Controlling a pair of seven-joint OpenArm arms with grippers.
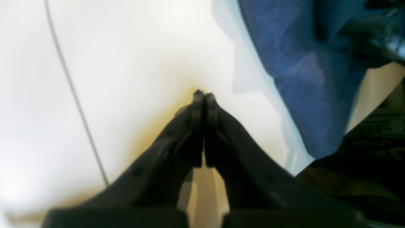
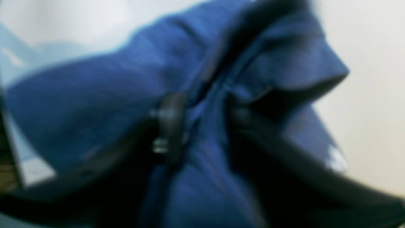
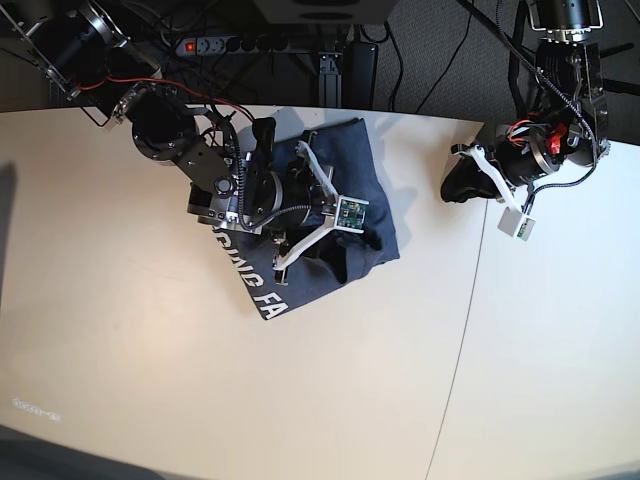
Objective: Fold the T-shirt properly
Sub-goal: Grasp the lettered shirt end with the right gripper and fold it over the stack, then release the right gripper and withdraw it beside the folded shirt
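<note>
Blue T-shirt (image 2: 202, 177) cloth, lying on the table's (image 3: 300, 400) far middle, is seen between the right gripper's (image 2: 202, 126) parted jaws, so the fold could be dragged loose; the left gripper (image 1: 204, 95) is pressed together, empty.

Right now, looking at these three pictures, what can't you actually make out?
- White lettering on the T-shirt: base view, partly covered by the right arm, with only "GING FA" readable.
- Right gripper: right wrist view is too blurred to tell whether it grips the cloth between its fingers.
</note>
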